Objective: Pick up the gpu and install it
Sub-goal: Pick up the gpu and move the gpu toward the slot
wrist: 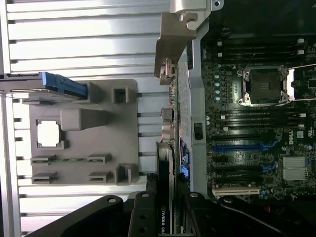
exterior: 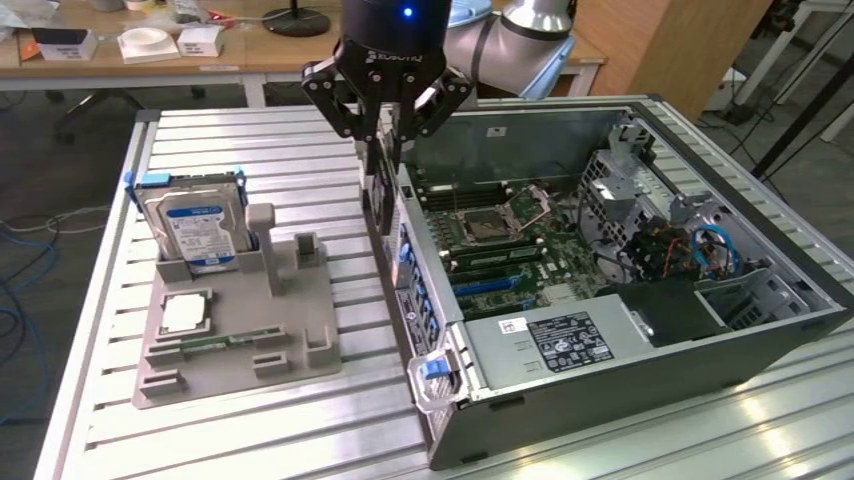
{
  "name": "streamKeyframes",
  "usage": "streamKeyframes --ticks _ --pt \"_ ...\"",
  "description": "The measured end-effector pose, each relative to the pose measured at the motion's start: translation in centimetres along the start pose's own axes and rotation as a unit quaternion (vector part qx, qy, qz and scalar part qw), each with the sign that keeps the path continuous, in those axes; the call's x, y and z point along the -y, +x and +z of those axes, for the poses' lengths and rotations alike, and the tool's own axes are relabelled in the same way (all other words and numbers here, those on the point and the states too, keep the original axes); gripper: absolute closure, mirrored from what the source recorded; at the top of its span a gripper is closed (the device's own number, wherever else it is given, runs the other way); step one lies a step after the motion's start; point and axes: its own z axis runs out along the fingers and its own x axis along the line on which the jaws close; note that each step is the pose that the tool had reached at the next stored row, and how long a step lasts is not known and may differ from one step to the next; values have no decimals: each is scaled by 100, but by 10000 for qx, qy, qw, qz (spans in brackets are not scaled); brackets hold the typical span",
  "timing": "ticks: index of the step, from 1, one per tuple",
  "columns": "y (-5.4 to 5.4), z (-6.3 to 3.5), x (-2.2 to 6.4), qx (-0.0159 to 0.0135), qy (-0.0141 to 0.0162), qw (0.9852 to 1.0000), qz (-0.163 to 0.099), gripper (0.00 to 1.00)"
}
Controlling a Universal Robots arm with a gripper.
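My gripper (exterior: pixel 387 128) is opening around the gpu (exterior: pixel 382 188), a thin dark card that hangs upright, edge-on, below the fingers. It hangs over the rear wall of the open computer case (exterior: pixel 747 345), at the edge nearest the grey holder. In the wrist view the gripper (wrist: pixel 166 210) is around the gpu (wrist: pixel 166 165) at its black end. The card's silver bracket (wrist: pixel 174 42) sticks out at the far end, along the case edge. The motherboard (wrist: pixel 252 128) with its blue and black slots lies beside the card.
A grey holder (exterior: pixel 287 330) on the slatted metal table carries an upright silver hard drive (exterior: pixel 198 228), a processor chip (exterior: pixel 184 313) and a green memory stick (exterior: pixel 214 343). A power supply (exterior: pixel 567 340) fills the case's near end. A wooden desk with boxes stands behind.
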Motion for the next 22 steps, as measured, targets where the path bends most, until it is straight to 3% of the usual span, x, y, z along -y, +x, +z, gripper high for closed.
streamKeyframes --ticks 22 --pt "-71 9 -7 -2 1 10000 -39 74"
